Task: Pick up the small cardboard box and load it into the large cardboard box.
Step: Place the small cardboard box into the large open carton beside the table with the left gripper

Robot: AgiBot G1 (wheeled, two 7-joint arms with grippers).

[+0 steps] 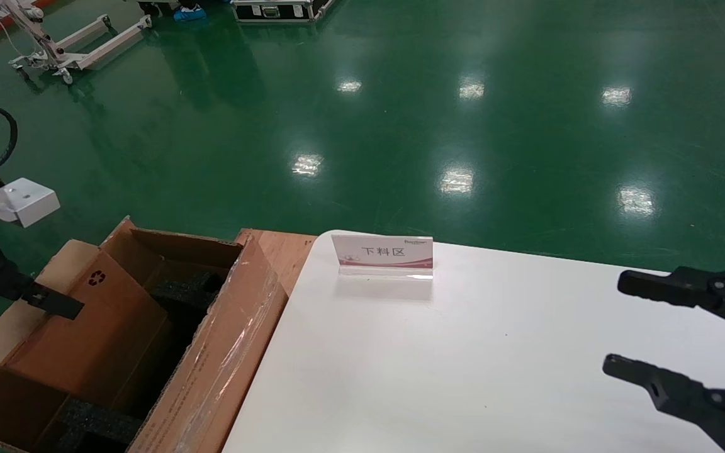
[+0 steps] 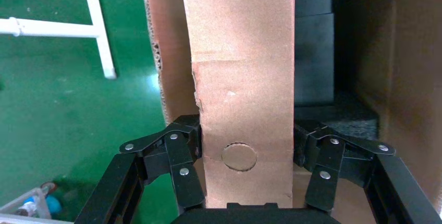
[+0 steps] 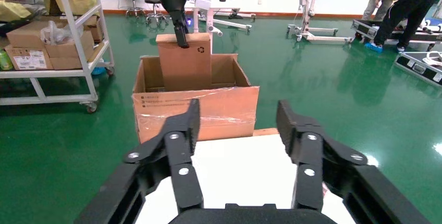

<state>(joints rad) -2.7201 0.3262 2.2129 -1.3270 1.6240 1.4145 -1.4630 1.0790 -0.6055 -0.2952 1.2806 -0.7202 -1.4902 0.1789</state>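
My left gripper [image 1: 54, 302] is shut on the small cardboard box [image 1: 95, 327], a plain brown carton with a black recycling symbol. It holds the box upright with its lower part inside the large cardboard box [image 1: 236, 327], whose side is taped. Black foam inserts [image 1: 186, 286] lie inside. In the left wrist view the small box [image 2: 242, 94] sits between the fingers [image 2: 180, 151]. In the right wrist view the small box [image 3: 185, 67] sticks up out of the large box [image 3: 195, 112]. My right gripper [image 1: 620, 324] is open and empty over the table's right side; it also shows in its own wrist view [image 3: 237, 117].
A white table [image 1: 463, 365] carries a small sign [image 1: 382, 255] near its far edge. A wooden board [image 1: 281, 248] lies between table and large box. A white block [image 1: 26, 200] sits on my left arm, above the green floor. A shelf cart [image 3: 52, 41] stands beyond the box.
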